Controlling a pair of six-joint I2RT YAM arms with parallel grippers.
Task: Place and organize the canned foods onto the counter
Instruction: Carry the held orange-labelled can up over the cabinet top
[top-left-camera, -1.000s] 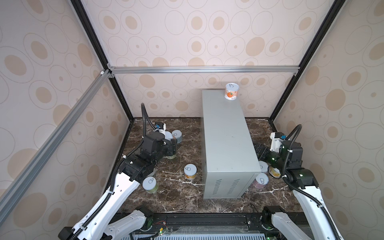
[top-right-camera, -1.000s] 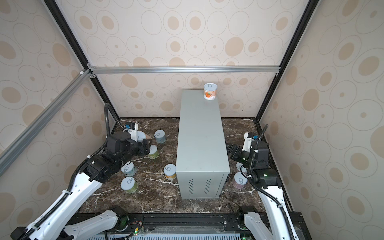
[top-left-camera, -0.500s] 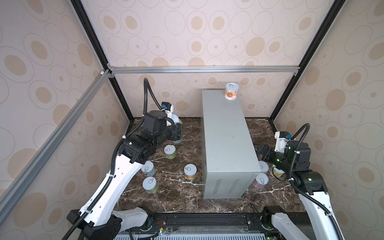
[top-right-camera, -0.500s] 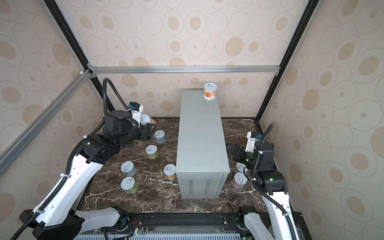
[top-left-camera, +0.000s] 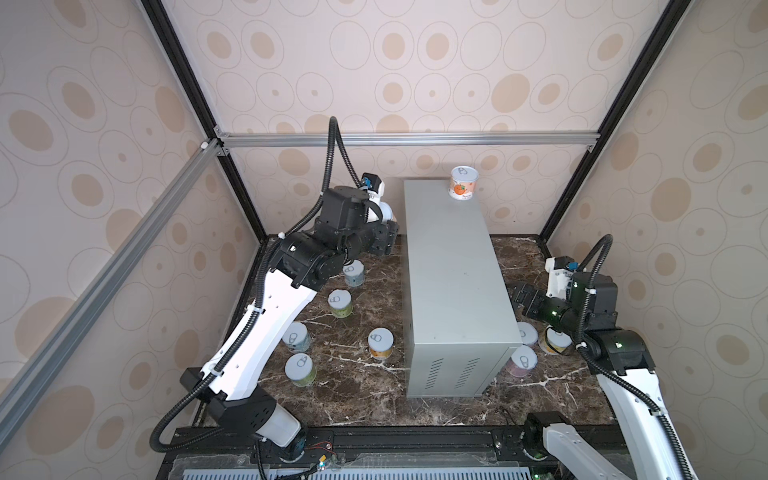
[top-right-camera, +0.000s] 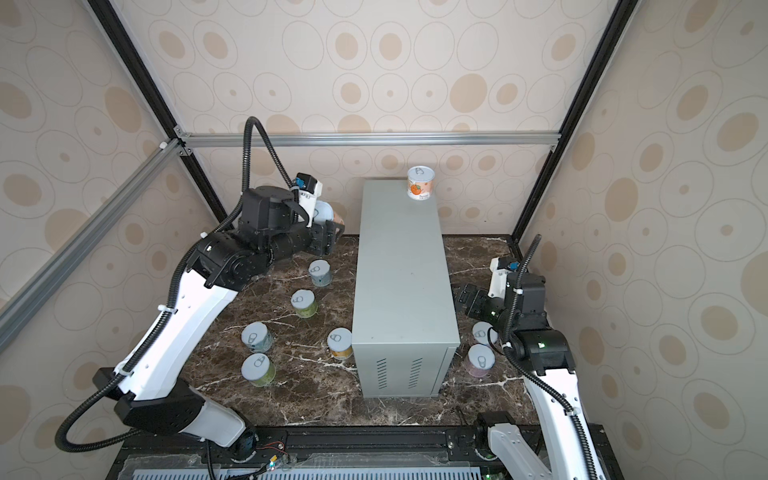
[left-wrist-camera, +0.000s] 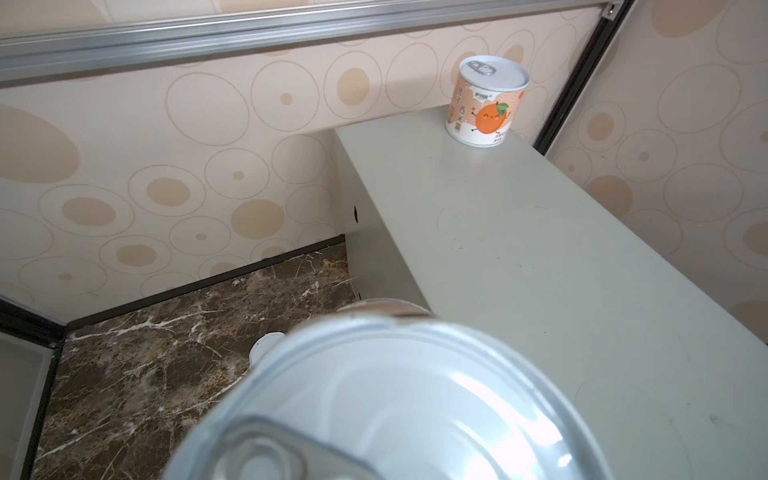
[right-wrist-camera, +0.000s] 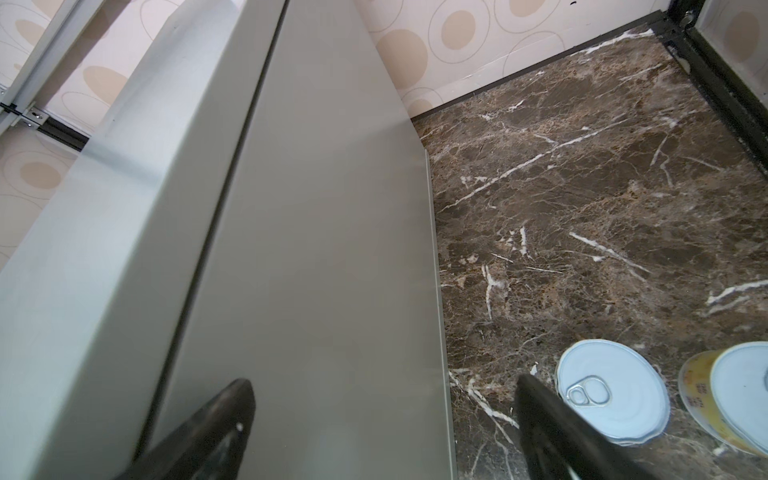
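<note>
The left gripper pinches a short silver-lidded can, high beside the tall light-grey metal counter. The right gripper is spread wide, low at the counter's other side.

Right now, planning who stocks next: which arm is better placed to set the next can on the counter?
Left, probably. The left gripper holds a can raised near the top of the counter, beside its far end. The right gripper hangs open and empty, low beside the counter's side wall.
</note>
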